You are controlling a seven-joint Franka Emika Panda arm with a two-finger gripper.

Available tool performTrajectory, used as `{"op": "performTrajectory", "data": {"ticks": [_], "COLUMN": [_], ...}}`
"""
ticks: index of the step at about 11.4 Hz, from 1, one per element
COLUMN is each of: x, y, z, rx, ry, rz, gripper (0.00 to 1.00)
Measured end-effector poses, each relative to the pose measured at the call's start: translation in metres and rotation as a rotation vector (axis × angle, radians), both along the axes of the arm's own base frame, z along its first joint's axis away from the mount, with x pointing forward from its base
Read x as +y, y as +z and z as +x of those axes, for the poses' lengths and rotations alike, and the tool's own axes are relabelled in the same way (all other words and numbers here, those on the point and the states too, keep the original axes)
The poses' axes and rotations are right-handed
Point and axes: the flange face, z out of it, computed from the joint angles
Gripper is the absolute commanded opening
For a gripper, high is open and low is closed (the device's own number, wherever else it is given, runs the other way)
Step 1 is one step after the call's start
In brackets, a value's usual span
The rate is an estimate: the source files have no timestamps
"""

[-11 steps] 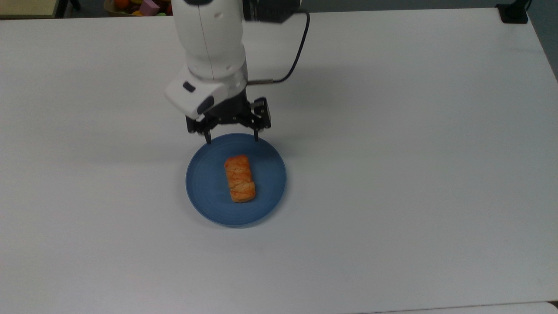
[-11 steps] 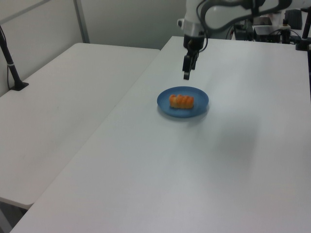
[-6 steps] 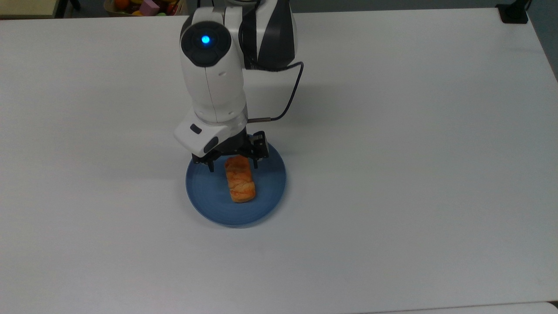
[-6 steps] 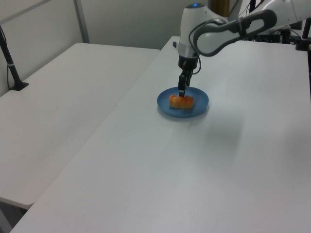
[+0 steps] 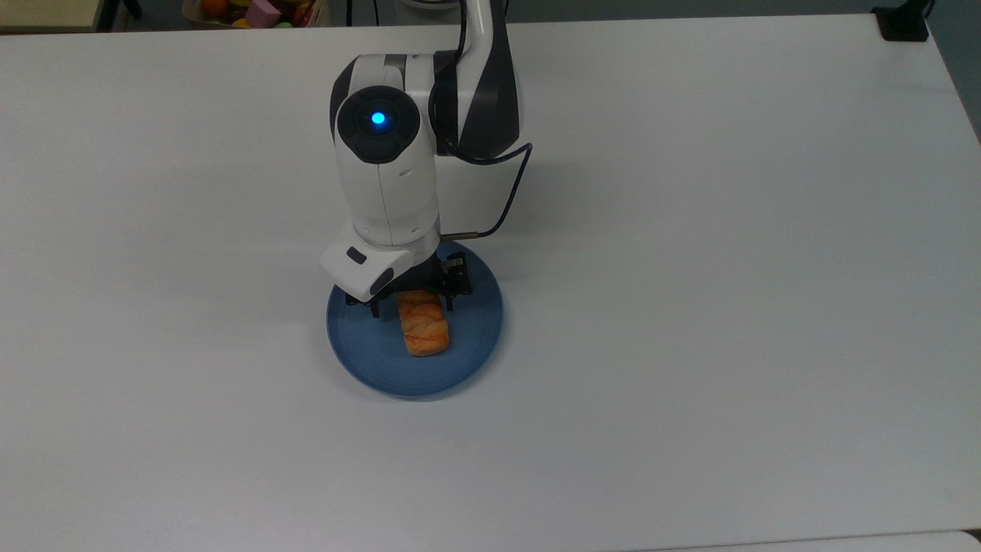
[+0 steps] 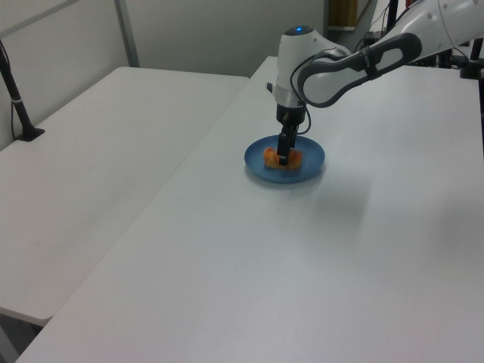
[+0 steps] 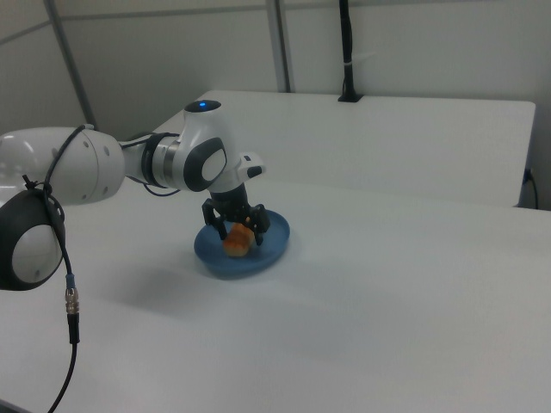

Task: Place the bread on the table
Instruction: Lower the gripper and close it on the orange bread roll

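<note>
The golden-orange bread (image 5: pixel 425 333) lies lengthwise on a round blue plate (image 5: pixel 475 337) in the middle of the white table (image 5: pixel 690 307). My gripper (image 5: pixel 412 307) is low over the bread's far end, open, with one finger on each side of the roll. The arm hides that end in the top view. The left view has the gripper (image 6: pixel 282 156) down in front of the bread (image 6: pixel 295 157) on the plate (image 6: pixel 311 162). In the right view the fingers (image 7: pixel 258 231) straddle the bread (image 7: pixel 237 243), and I cannot tell whether they touch it.
A box of colourful items (image 5: pixel 253 11) sits beyond the table's far edge, and a black mount (image 5: pixel 904 23) is at the top view's top right corner. A second white table (image 6: pixel 98 151) with a black post (image 6: pixel 19 106) adjoins on the left view's left.
The arm has come forward and down from beyond the plate's far rim. The open fingers now straddle the bread's far end. Bread and plate have not moved.
</note>
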Motion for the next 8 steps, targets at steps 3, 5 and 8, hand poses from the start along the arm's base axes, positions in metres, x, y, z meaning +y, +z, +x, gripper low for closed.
{"op": "performTrajectory", "data": {"ticks": [3, 5, 8], "x": [0.0031, 0.0062, 0.0075], "y": [-0.0065, -0.0086, -0.0092], "z": [-0.0002, -0.0006, -0.0007], "rx": [0.006, 0.009, 0.01], "ry": [0.016, 0.022, 0.024], "rz": [-0.019, -0.021, -0.021], "gripper": [0.82, 0.6, 0.31]}}
